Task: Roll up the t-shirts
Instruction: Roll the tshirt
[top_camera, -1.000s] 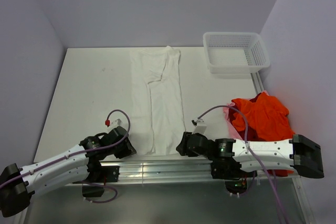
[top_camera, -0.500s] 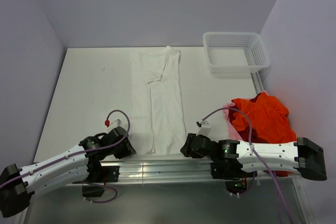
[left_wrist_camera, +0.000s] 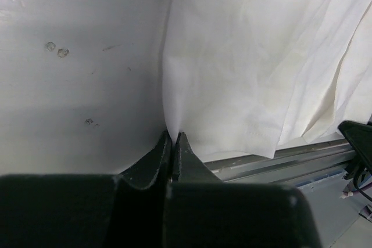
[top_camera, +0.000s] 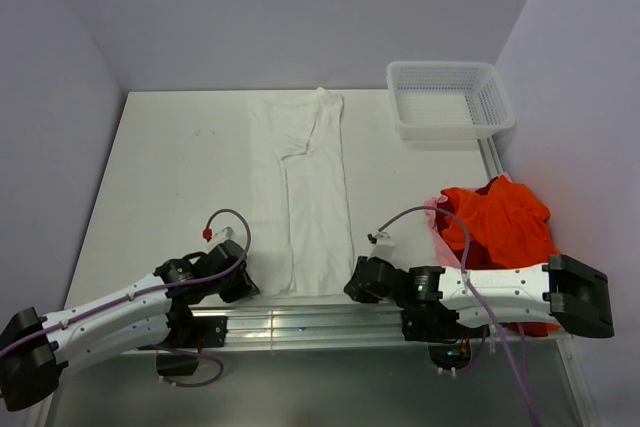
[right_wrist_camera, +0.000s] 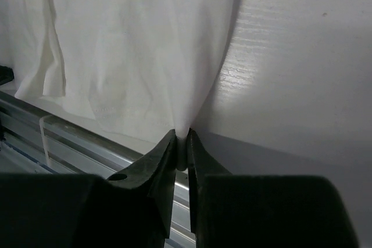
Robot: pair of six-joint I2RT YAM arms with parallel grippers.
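Left gripper [left_wrist_camera: 172, 137]: fingers pinched on the near-left hem corner of the folded white t-shirt [top_camera: 305, 187]; right gripper [right_wrist_camera: 181, 135] clamped on its near-right corner. Shirt lies flat, a long strip left of the mesh basket [top_camera: 497, 107], far end level with it. Orange-red t-shirt [top_camera: 505, 222] heaped on the basket's near side.

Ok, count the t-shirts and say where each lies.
2: the white t-shirt lies folded long down the table's middle; the orange-red t-shirt is heaped at the right edge. Pink cloth under it may be another.
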